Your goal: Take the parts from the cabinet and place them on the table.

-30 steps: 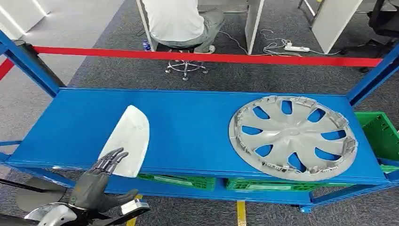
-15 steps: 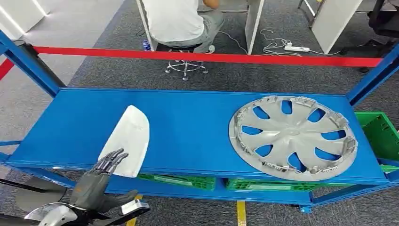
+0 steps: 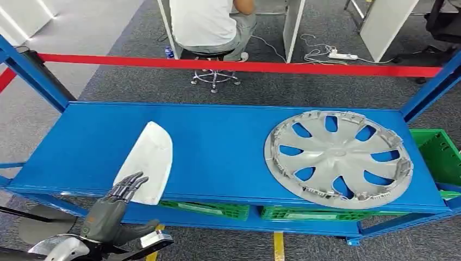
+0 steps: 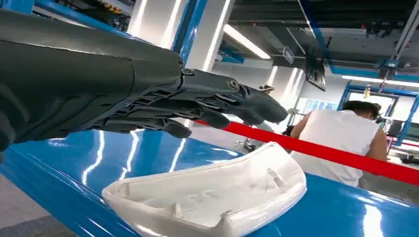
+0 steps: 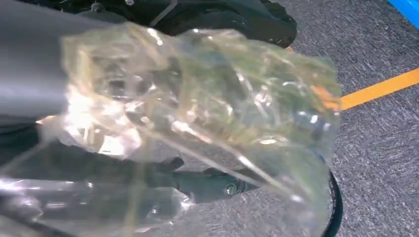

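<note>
A white mirror cover (image 3: 145,160) lies on the left part of the blue shelf (image 3: 217,147), its near end jutting over the front edge. My left hand (image 3: 111,209) reaches up from below the front edge with its fingers stretched out over that near end. In the left wrist view, the fingers (image 4: 232,101) hover just above the cover (image 4: 217,192), apart from it and holding nothing. A silver hubcap (image 3: 338,157) lies flat on the right part of the shelf. My right hand (image 5: 207,182) hangs over the carpet, wrapped in crumpled clear plastic that hides how its fingers lie.
Blue uprights (image 3: 32,76) flank the shelf, and a red barrier tape (image 3: 244,66) runs behind it. Green crates (image 3: 206,209) sit under the shelf, with another green crate (image 3: 437,155) at the right. A person (image 3: 209,24) sits on a stool beyond the tape.
The seated person has shifted a little. My left hand, the cover and the hubcap stay where they were.
</note>
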Action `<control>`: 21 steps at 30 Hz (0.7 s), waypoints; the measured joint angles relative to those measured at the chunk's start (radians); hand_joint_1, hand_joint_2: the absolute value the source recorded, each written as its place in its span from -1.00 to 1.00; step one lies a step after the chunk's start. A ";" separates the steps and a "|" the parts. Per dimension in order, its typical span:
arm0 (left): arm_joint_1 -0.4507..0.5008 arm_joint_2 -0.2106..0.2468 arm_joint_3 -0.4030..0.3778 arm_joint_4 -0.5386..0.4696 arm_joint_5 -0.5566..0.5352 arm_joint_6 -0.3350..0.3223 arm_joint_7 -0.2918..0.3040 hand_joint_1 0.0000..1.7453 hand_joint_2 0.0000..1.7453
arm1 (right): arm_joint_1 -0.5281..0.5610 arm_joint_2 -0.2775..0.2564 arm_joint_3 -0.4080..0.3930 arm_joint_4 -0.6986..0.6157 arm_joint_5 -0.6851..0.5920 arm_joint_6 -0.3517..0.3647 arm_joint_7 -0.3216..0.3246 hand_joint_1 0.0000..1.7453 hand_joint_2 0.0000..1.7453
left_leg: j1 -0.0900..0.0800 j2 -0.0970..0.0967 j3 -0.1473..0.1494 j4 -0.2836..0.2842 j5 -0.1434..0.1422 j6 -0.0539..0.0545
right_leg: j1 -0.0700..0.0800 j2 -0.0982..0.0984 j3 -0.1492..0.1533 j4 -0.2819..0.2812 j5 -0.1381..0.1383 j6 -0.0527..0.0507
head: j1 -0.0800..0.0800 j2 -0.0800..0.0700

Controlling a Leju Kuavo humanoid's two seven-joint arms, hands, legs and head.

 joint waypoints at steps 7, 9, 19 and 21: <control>0.000 0.000 0.000 0.000 0.000 0.000 0.000 -1.00 1.00 | 0.000 0.000 0.000 0.000 0.000 0.000 0.000 -1.00 -1.00 | 0.000 0.000 0.000 0.000 0.000 0.000 | 0.000 0.000 0.000 0.000 0.000 0.000 | 0.000 0.000; -0.002 -0.001 0.004 0.003 -0.037 -0.018 0.041 -1.00 1.00 | -0.001 0.000 0.000 0.000 0.016 0.000 0.002 -1.00 -1.00 | 0.000 0.000 0.000 0.000 0.000 0.000 | 0.000 0.000 0.000 0.000 0.000 0.000 | 0.000 0.000; -0.155 -0.093 0.168 0.260 -0.046 -0.122 -0.082 -1.00 1.00 | -0.060 -0.005 0.003 0.050 -0.016 0.000 -0.018 -1.00 -1.00 | 0.000 0.000 0.004 0.000 0.001 0.001 | 0.000 0.001 0.004 -0.001 0.001 0.000 | 0.000 0.000; -0.159 -0.104 0.181 0.276 -0.050 -0.123 -0.081 -1.00 1.00 | -0.063 -0.005 0.003 0.053 -0.016 0.000 -0.019 -1.00 -1.00 | 0.000 0.000 0.004 0.000 0.001 0.001 | 0.000 0.000 0.004 -0.001 0.001 0.000 | 0.000 0.000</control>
